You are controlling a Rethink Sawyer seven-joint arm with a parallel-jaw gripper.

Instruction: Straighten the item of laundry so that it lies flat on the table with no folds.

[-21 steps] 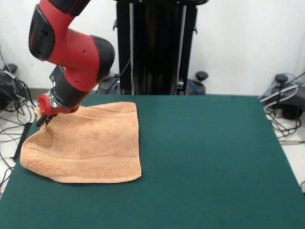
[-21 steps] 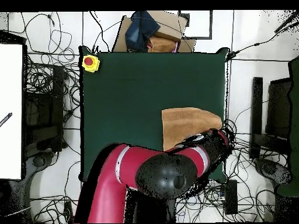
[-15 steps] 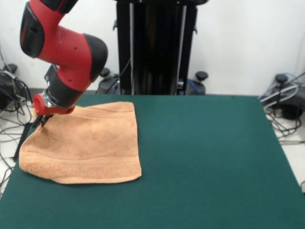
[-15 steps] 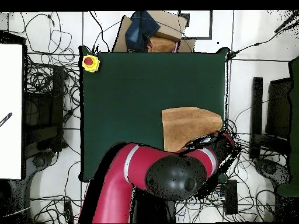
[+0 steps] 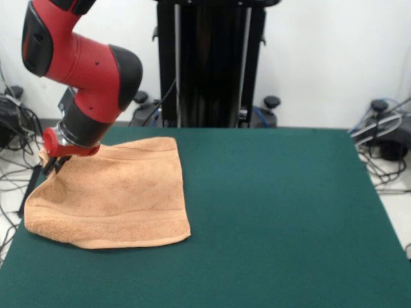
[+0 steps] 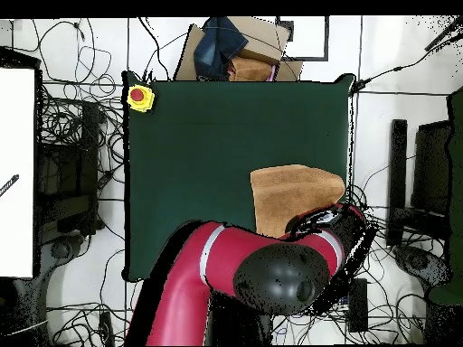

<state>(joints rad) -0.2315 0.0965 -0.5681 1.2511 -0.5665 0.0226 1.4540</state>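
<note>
table (image 5: 289, 212) open beside towel (image 5: 122, 199), arm (image 5: 90, 77) overhead

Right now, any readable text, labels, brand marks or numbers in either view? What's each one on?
None readable.
The towel, the table and the red arm show no print in either view.
The yellow box with a red button at a table corner shows no legible marking.
The cardboard box beyond the table shows no legible print.
</note>
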